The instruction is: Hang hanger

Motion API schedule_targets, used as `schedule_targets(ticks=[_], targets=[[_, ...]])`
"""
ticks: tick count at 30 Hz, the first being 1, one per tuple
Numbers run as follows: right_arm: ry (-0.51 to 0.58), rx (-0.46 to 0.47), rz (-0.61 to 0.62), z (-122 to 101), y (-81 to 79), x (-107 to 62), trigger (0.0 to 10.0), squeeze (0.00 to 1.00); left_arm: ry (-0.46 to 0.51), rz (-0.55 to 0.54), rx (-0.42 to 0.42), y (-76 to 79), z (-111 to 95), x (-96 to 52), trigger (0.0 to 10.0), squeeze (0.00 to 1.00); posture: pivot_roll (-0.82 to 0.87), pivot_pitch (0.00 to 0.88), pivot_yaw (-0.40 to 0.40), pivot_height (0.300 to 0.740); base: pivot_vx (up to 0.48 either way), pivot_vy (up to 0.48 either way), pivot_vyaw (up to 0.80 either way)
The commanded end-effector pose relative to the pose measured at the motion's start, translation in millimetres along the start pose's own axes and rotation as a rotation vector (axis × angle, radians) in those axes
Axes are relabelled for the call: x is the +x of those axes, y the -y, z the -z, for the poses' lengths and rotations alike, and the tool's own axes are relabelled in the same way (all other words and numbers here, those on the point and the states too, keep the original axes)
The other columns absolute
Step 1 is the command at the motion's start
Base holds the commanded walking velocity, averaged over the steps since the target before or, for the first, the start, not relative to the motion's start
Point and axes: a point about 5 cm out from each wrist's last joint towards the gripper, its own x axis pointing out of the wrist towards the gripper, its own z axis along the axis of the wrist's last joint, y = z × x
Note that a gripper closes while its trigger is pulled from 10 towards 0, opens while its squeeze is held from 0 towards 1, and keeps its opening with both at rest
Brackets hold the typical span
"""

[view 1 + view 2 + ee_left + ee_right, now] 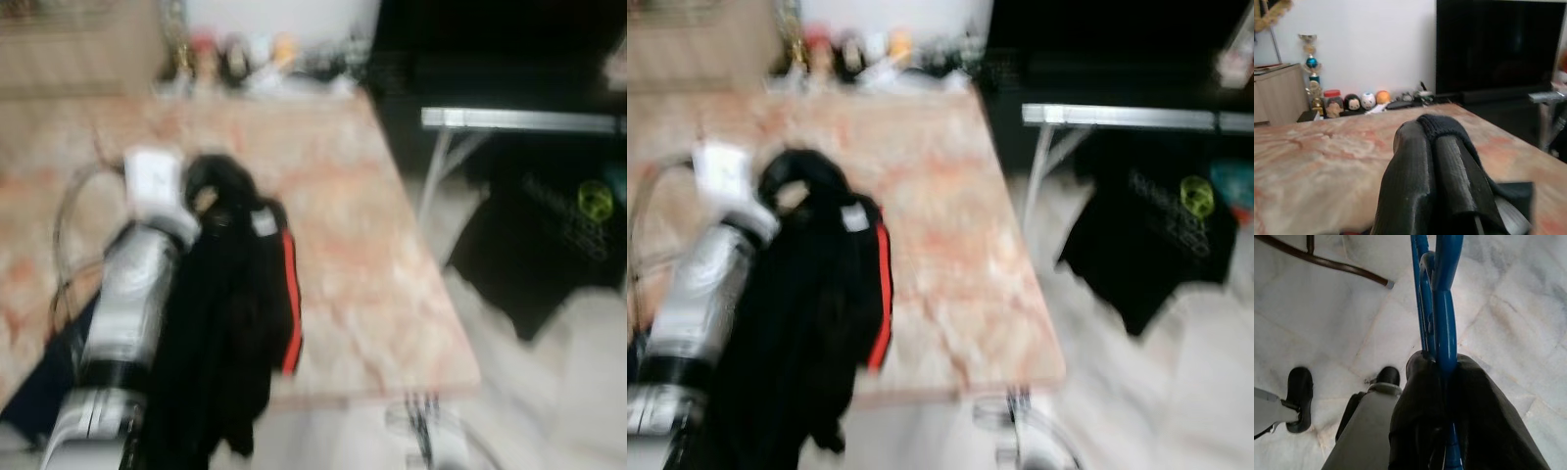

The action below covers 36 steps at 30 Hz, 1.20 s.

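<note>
Right gripper (1442,367) clenches the blue hanger (1440,298); left gripper (1442,142) pinches the black garment (230,323). Keep both grips firm.

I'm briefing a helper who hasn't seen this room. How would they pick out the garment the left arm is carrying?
Start at the big pinkish marble table. Over its near left part, the left gripper has its jaws shut on a black garment that hangs beside the silver arm. An orange-red stripe down one edge sets it apart from the black T-shirt with a yellow-green print hanging off to the right.
</note>
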Motion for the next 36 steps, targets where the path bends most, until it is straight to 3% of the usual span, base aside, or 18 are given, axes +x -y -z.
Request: schedule_targets(ticks=[1,5,6,11,15,30,34,36], targets=[[-0.003,-0.008,0.012,1,5.4,0.1,10.0,0.0,-0.002,0.028,0.008,6.1,-8,-4.3,10.0,0.0,0.11,0.0,0.003,0.74,0.0,0.0,0.0],[-0.006,-0.019,0.006,2,4.3,-0.2,10.0,0.0,-0.127,0.08,-0.011,22.3,4,-33.1,10.0,0.01,0.11,0.0,0.006,0.74,0.0,0.0,0.0],[-0.005,-0.02,0.004,2,4.1,-0.2,10.0,0.0,-0.144,0.095,-0.018,25.6,4,-35.2,10.0,0.98,0.11,0.0,0.008,0.74,0.0,0.0,0.0],[-0.003,-0.016,0.007,3,4.2,-0.3,10.0,0.0,-0.207,0.166,-0.046,43.6,7,-40.9,10.0,1.0,0.1,0.0,0.017,0.74,0.0,0.0,0.0],[-0.005,-0.017,0.009,3,3.8,-0.5,10.0,0.0,-0.252,0.193,-0.035,48.1,10,-46.9,10.0,1.0,0.1,0.0,0.02,0.74,0.0,0.0,0.0],[-0.005,-0.025,0.009,3,5.6,-0.3,10.0,0.0,-0.325,0.239,0.023,46.1,11,-60.2,10.0,1.0,0.1,0.0,0.009,0.74,0.0,0.0,0.0],[-0.003,-0.024,0.01,2,6.5,-0.1,10.0,0.0,-0.299,0.178,0.025,38.3,6,-61.7,10.0,1.0,0.11,0.0,0.004,0.74,0.0,0.0,0.0],[0.001,-0.022,0.011,1,6.9,0.0,10.0,0.0,-0.234,0.051,0.026,26.5,1,-58.6,10.0,1.0,0.11,0.0,-0.003,0.74,0.0,0.0,0.0]])
